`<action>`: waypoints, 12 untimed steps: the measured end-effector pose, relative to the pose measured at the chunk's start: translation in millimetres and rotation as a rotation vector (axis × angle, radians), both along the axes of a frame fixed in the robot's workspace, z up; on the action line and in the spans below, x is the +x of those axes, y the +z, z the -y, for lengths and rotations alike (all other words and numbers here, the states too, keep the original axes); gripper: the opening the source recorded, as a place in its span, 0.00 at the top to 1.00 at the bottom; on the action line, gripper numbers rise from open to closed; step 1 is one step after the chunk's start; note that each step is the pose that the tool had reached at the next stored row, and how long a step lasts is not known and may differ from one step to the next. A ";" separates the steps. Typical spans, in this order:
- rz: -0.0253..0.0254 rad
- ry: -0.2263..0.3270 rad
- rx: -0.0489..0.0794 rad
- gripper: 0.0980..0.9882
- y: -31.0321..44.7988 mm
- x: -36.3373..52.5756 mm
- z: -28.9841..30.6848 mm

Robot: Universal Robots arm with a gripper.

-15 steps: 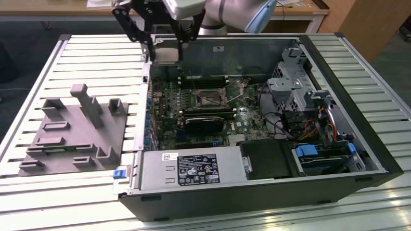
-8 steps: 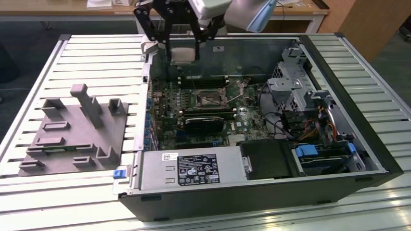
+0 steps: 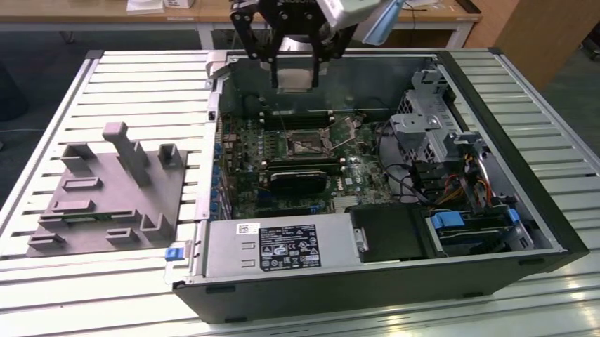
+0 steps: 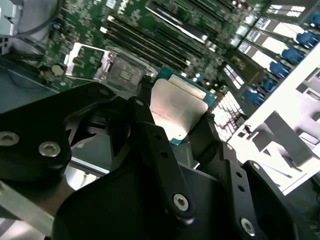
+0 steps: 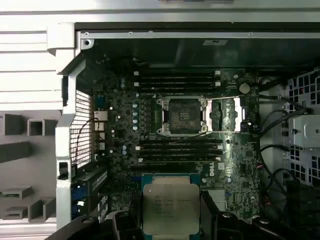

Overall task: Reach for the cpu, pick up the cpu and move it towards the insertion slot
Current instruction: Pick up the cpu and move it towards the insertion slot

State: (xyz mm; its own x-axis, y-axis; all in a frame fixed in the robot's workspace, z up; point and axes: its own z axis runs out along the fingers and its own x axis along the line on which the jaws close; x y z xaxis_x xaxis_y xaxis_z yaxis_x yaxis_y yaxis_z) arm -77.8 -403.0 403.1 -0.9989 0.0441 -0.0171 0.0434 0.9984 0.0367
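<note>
Aloft over the open computer case (image 3: 525, 210), my claw (image 3: 297, 70) pinches one cpu (image 3: 297, 76) by two opposite edges, above the green board inside. One insertion slot (image 3: 310, 146) lies on the green board below, apart from the chip. I judge the cpu light, stiff and smooth-topped, its underside fragile; edge contact suits it. One grey tray (image 3: 103, 196) sits beside the case.
</note>
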 end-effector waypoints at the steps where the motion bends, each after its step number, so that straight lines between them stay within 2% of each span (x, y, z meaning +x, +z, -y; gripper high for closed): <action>1: -0.0006 0.000 0.000 0.50 -0.1 4.4 0.0; 4: -0.0023 0.000 0.000 0.50 -1.6 15.0 -0.2; 7: -0.0035 0.000 0.000 0.50 -6.8 21.9 -1.5; 12: -0.0040 0.000 0.000 0.50 -15.8 27.5 -8.4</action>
